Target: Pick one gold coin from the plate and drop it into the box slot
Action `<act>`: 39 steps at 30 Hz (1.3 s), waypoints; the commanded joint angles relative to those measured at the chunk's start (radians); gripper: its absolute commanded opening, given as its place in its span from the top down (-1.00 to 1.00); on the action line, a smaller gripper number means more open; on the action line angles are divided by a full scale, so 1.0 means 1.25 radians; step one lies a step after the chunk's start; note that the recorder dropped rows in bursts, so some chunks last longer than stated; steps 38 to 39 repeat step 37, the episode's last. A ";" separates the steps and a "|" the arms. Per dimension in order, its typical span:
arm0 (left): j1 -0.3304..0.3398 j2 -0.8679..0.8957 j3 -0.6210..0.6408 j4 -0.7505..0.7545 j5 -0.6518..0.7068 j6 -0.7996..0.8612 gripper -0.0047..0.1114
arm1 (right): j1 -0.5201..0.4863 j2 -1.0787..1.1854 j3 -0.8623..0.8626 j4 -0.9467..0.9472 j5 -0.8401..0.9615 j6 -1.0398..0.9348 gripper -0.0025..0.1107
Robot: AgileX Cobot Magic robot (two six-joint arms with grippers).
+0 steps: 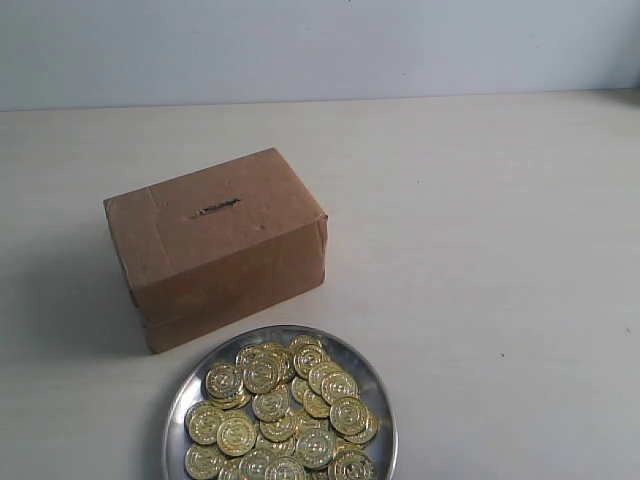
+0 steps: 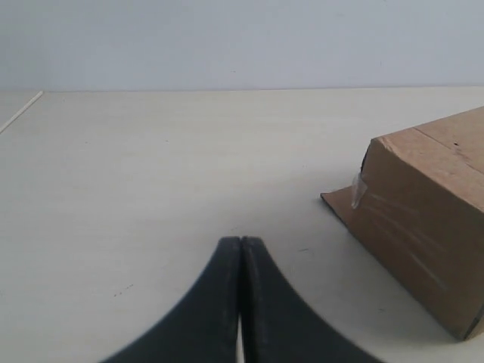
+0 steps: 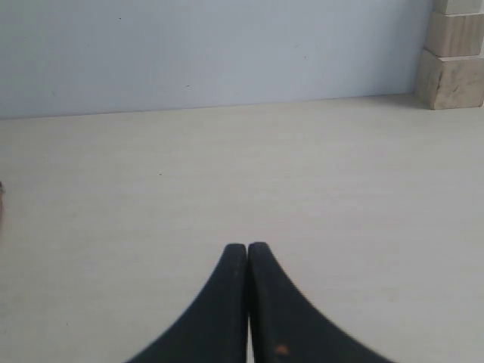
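Note:
A brown cardboard box (image 1: 215,245) stands left of centre on the pale table, with a thin dark slot (image 1: 218,208) in its top face. In front of it a round silver plate (image 1: 372,382) holds a heap of several gold coins (image 1: 280,415). Neither arm shows in the exterior view. My left gripper (image 2: 240,240) is shut and empty, well above bare table, with the box (image 2: 427,212) off to one side of it. My right gripper (image 3: 247,246) is also shut with nothing in it, facing bare table and the back wall.
Stacked pale wooden blocks (image 3: 454,53) stand at the table's far edge against the wall in the right wrist view. The plate reaches the exterior view's bottom edge. A light wall closes off the back of the table.

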 commanded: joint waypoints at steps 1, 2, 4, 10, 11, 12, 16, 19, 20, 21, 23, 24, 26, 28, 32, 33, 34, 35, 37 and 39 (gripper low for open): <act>-0.022 -0.004 0.000 0.004 -0.005 0.000 0.92 | -0.004 -0.004 0.003 0.000 -0.005 0.000 0.96; -0.029 -0.004 0.000 0.004 -0.005 0.000 0.92 | -0.004 -0.004 0.003 0.000 -0.005 0.000 0.96; -0.038 -0.004 0.000 0.004 -0.005 0.000 0.92 | -0.004 -0.004 0.003 0.000 -0.005 0.000 0.96; -0.039 -0.004 0.000 0.004 -0.005 0.001 0.92 | -0.004 -0.004 0.003 0.000 -0.005 0.000 0.96; -0.039 -0.004 0.000 0.004 -0.005 0.001 0.92 | -0.004 -0.004 0.003 0.000 -0.005 0.000 0.96; -0.039 -0.004 0.000 0.004 -0.005 0.001 0.92 | -0.004 -0.004 0.003 0.000 -0.005 0.000 0.96; -0.039 -0.004 0.000 0.004 -0.005 0.001 0.92 | -0.004 -0.004 0.003 0.000 -0.005 0.000 0.96; -0.039 -0.004 0.000 0.004 -0.005 0.001 0.92 | -0.004 -0.004 0.003 0.000 -0.005 0.000 0.96; -0.039 -0.004 0.000 0.004 -0.005 0.001 0.92 | -0.004 -0.004 0.003 0.000 -0.005 0.000 0.96; -0.039 -0.004 0.000 0.004 -0.005 0.001 0.92 | -0.004 -0.004 0.003 0.000 -0.005 0.000 0.96; -0.039 -0.004 0.000 0.004 -0.005 0.001 0.92 | -0.004 -0.004 0.003 0.000 -0.005 0.000 0.96; -0.039 -0.004 0.000 0.004 -0.005 0.001 0.92 | -0.004 -0.004 0.003 0.000 -0.005 0.000 0.96; -0.039 -0.004 0.000 0.004 -0.005 0.001 0.92 | -0.004 -0.004 0.003 0.000 -0.005 0.000 0.96; -0.039 -0.004 0.000 0.004 -0.005 0.001 0.92 | -0.004 -0.004 0.003 0.000 -0.005 0.000 0.96; -0.039 -0.004 0.000 0.004 -0.005 0.001 0.92 | -0.004 -0.004 0.003 0.000 -0.005 0.000 0.96; -0.039 -0.004 0.000 0.004 -0.005 0.001 0.92 | -0.004 -0.004 0.003 0.000 -0.005 0.000 0.96; -0.039 -0.004 0.000 0.004 -0.005 0.001 0.92 | -0.004 -0.004 0.003 0.000 -0.005 0.000 0.96; -0.039 -0.004 0.000 0.004 -0.005 0.001 0.92 | -0.004 -0.004 0.003 0.000 -0.005 0.000 0.96; -0.039 -0.004 0.000 0.004 -0.005 0.001 0.92 | -0.004 -0.004 0.003 0.000 -0.005 0.000 0.96; -0.039 -0.004 0.000 0.004 -0.005 0.001 0.92 | -0.004 -0.004 0.003 0.000 -0.005 0.000 0.96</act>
